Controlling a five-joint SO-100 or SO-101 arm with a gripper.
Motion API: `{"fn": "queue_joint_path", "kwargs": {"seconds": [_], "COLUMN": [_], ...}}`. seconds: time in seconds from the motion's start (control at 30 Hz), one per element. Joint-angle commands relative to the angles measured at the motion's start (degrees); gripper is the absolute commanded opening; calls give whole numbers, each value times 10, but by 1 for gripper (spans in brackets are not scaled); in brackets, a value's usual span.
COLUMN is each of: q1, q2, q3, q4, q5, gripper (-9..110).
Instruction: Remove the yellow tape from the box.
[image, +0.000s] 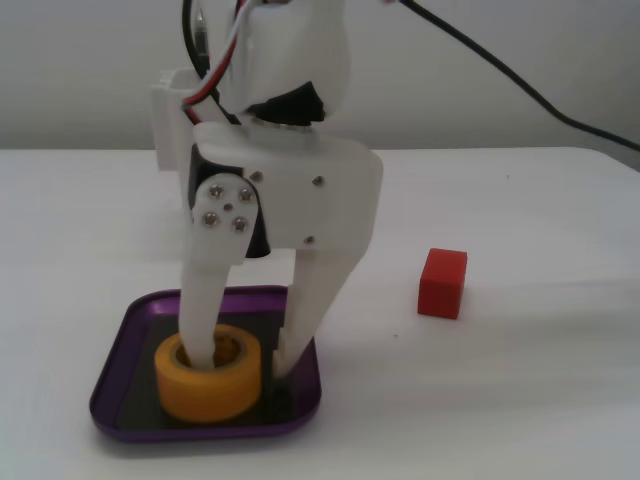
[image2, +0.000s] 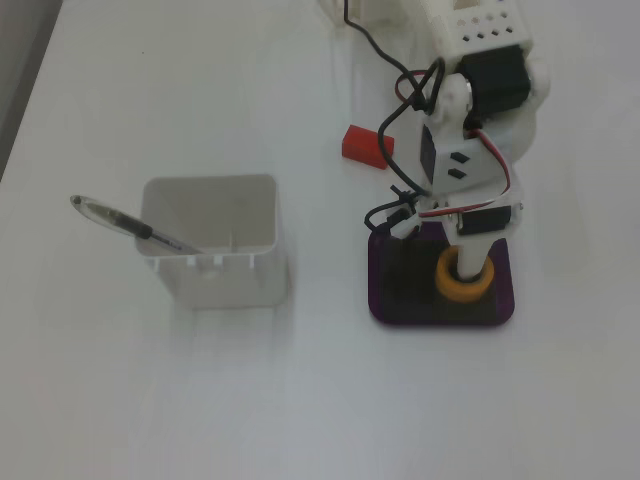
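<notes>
White plastic claw (image: 245, 360) straddles round yellow tape (image: 205, 385) in glossy box (image: 115, 385).

Yellow tape (image: 207, 383) lies flat inside purple box (image: 120, 350).

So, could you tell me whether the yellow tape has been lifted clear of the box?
No, the yellow tape sits on the box floor.

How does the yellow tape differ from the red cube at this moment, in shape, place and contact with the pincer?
The yellow tape is a hollow ring; the red cube is a solid block. The tape lies in the purple box; the cube sits on the bare table. One finger of the pincer is inside the tape's core; the cube is untouched.
</notes>
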Motion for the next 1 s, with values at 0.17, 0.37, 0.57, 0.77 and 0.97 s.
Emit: {"fn": "queue_joint_path", "kwargs": {"seconds": [0.17,0.37,0.57,0.77,0.97], "q1": [-1,-1,6,8,22], "q2": [10,28,116,213,325], "q3": [-26,-64,-196,-225,-4], "q4": [-4,7,138,271,231], "q5": [-1,3,19,21,8], "gripper": [1,-1,-1,-1,-1]}}
